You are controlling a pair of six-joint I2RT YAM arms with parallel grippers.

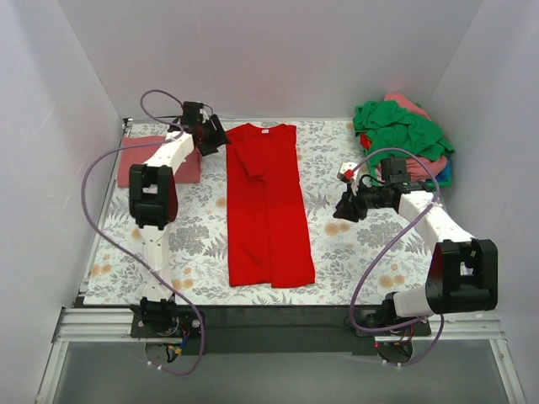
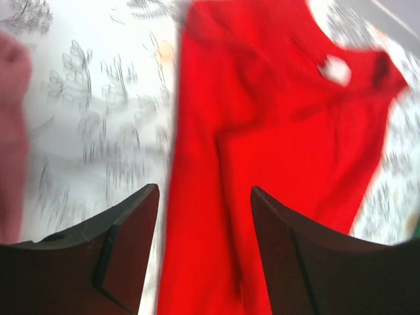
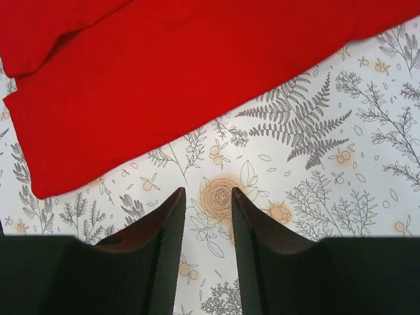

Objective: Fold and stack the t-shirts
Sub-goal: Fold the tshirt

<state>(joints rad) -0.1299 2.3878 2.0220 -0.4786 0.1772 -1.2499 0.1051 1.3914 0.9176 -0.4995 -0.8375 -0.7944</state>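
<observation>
Item 1, nearest: the red t-shirt [image 1: 268, 210] is lying down the middle of the tabletop [image 1: 354, 252], with its sides turned in to a long strip and its hem nearest. We are judging the lengthwise fold done and the crosswise fold pending.
Item 2: the right tool [image 3: 208, 192] is hovering just beside the shirt's right edge, narrowly parted and empty.
Item 3: the left tool [image 2: 205, 190] is hovering at the collar's left corner, spread and empty. We are expecting the next move to need both tools pinching one end.
Item 4, farthest: a folded salmon-pink t-shirt [image 1: 139, 156] at left, and a green t-shirt [image 1: 400, 130] heaped at right.
</observation>
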